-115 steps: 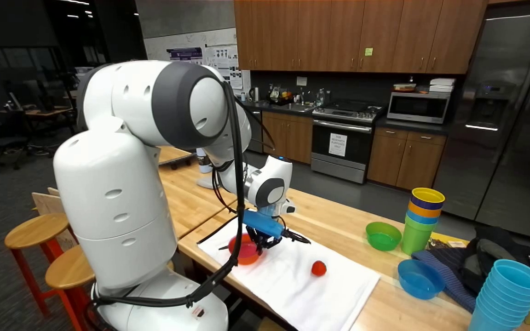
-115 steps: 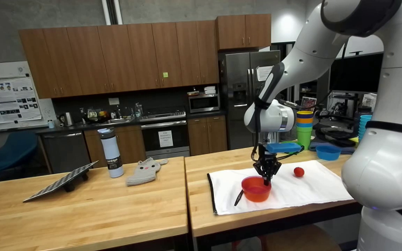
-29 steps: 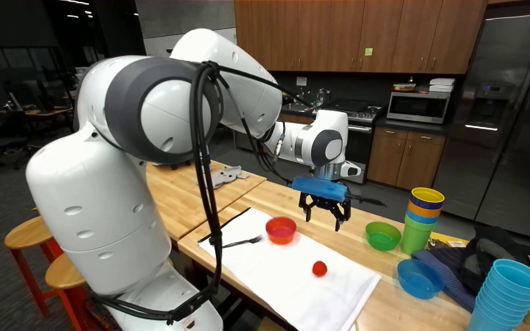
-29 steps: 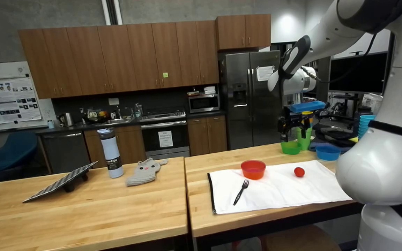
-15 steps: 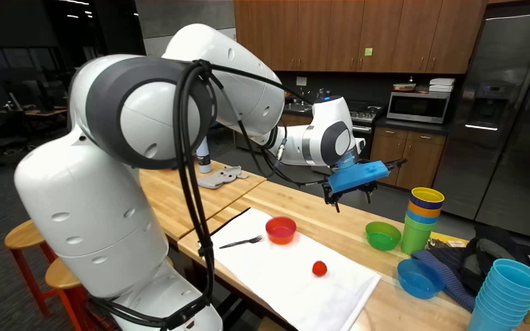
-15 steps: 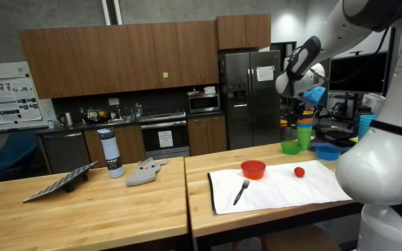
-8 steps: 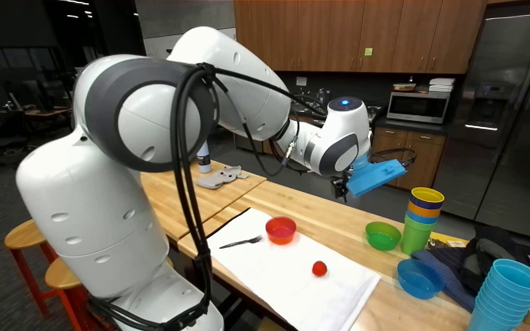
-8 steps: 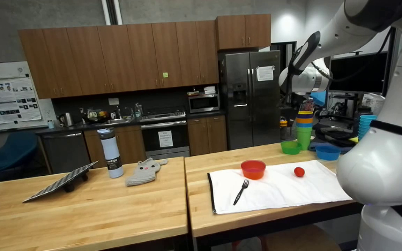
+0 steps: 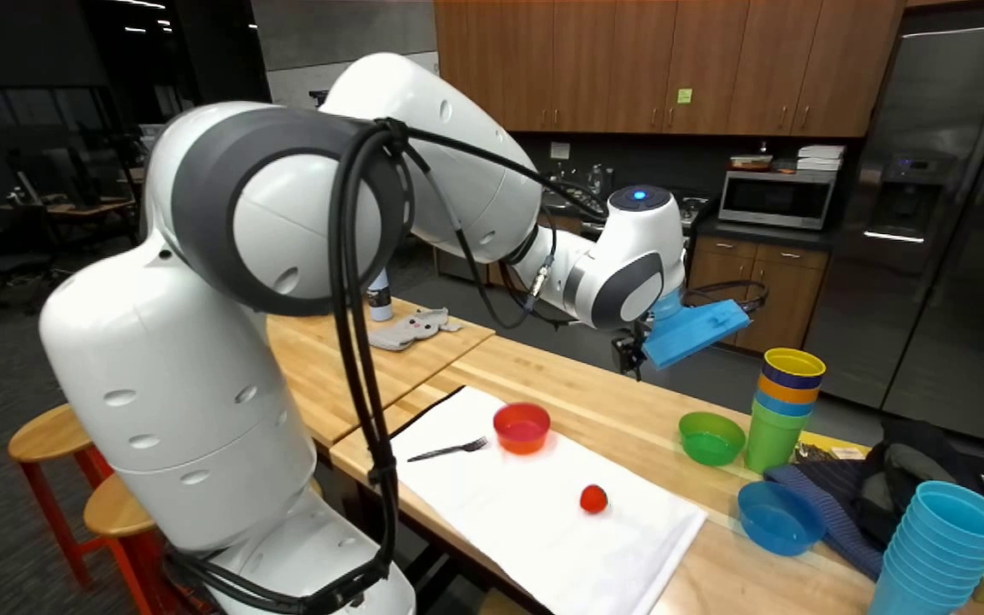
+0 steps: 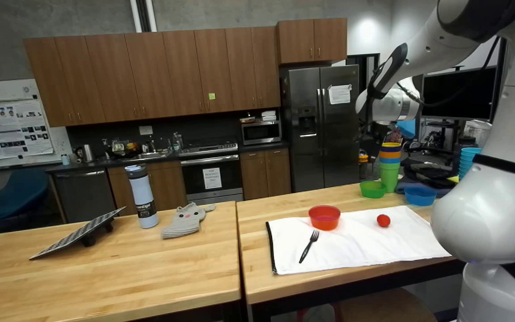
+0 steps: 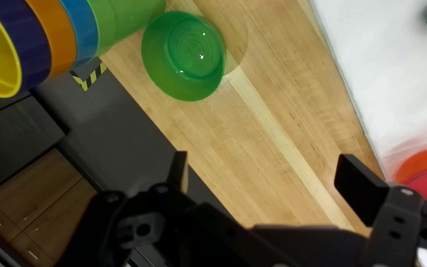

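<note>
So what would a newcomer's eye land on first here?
Most likely the big white robot arm, its open, empty gripper hanging higher than the table. Next, probably the red bowl and black fork on the white cloth, then the stack of colorful cups standing beside the green bowl.

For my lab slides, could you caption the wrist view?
The claw, open and empty, with cup stack and green bowl at upper left, cloth and cropped red bowl at right.
</note>
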Robot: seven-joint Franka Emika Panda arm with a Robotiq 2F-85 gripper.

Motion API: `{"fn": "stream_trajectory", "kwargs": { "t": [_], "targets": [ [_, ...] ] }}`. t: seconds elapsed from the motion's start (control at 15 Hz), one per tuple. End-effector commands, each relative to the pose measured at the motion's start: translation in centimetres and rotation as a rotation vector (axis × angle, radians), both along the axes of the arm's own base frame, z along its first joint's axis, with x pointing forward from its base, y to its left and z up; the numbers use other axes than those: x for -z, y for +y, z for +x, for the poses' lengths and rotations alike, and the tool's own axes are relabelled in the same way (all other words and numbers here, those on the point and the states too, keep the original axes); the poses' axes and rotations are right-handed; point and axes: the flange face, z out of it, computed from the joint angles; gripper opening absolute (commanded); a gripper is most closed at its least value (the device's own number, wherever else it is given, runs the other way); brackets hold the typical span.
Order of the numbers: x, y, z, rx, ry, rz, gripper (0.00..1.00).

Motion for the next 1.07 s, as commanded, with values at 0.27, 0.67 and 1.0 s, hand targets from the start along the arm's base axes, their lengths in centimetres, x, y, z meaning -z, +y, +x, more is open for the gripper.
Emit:
{"fn": "stream_trajectory", "kwargs": {
  "t": [0.27, 0.67, 1.0],
  "targets": [
    [1.8, -2.7, 1.8, -0.071, 0.087, -0.16, 1.0],
    [2.2, -2.8, 3.4, -0.164, -0.002, -0.186, 1.0],
    [4.6, -2.8, 5.3, -0.19, -0.021, -0.178, 1.0]
  ]
}}
